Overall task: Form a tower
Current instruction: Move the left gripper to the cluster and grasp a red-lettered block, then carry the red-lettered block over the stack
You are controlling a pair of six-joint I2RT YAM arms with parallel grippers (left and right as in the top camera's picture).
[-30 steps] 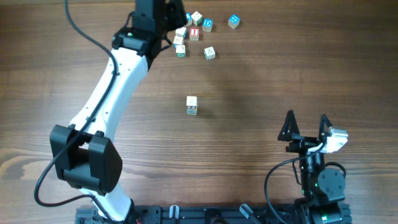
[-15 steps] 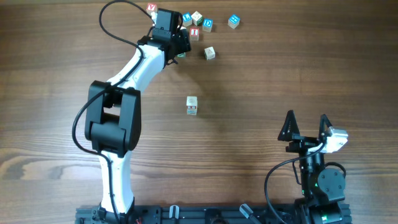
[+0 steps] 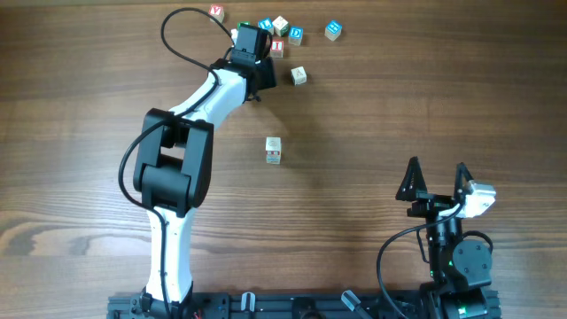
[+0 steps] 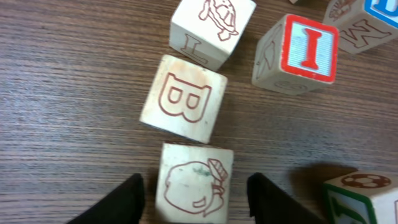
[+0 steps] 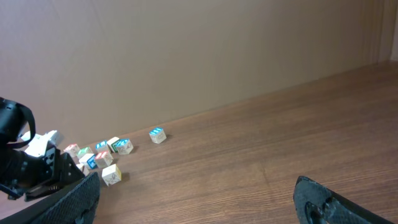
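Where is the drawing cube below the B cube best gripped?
Take the drawing cube by its two side faces, from straight above: both are free, flanked by the left tool, while the B cube crowds its far edge.

The left end effector (image 3: 259,73) sits among loose cubes (image 3: 299,75), tower (image 3: 273,150) well apart.

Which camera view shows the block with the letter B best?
The left wrist view: the B block sits large and sharp ahead of the left gripper. Overhead, the left arm covers it. The right wrist view shows only a tiny cluster of blocks; B cannot be picked out.
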